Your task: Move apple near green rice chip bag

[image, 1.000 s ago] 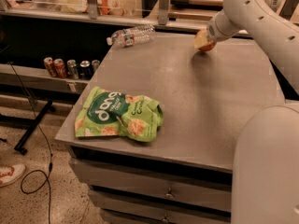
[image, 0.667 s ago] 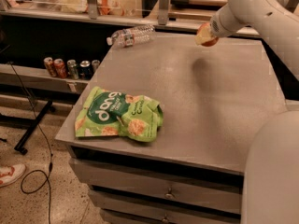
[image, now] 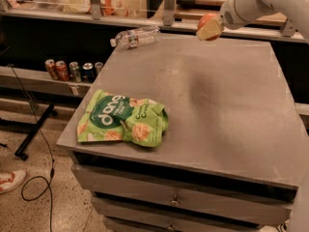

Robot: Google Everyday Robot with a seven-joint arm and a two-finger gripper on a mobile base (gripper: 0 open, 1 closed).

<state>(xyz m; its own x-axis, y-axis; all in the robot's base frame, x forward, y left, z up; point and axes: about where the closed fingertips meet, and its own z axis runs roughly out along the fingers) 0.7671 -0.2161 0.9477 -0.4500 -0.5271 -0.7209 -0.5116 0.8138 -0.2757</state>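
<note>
The green rice chip bag (image: pixel 122 119) lies flat near the front left corner of the grey table (image: pixel 222 110), its white "dang" lettering facing up. My gripper (image: pixel 209 28) hangs in the air above the table's far edge, right of centre. It is shut on the apple (image: pixel 206 21), whose orange-red top shows above the pale fingers (image: pixel 210 30). The apple is well clear of the tabletop and far from the bag. My white arm (image: pixel 260 1) reaches in from the upper right.
A clear plastic water bottle (image: pixel 134 36) lies on its side at the table's far left corner. Several drink cans (image: pixel 72 71) stand on a low shelf left of the table. Drawers (image: pixel 174 197) front the table. A cable and a shoe lie on the floor at left.
My gripper has lifted the apple off the tabletop at the far right and carried it up and slightly left. The bag and the bottle have not moved.
</note>
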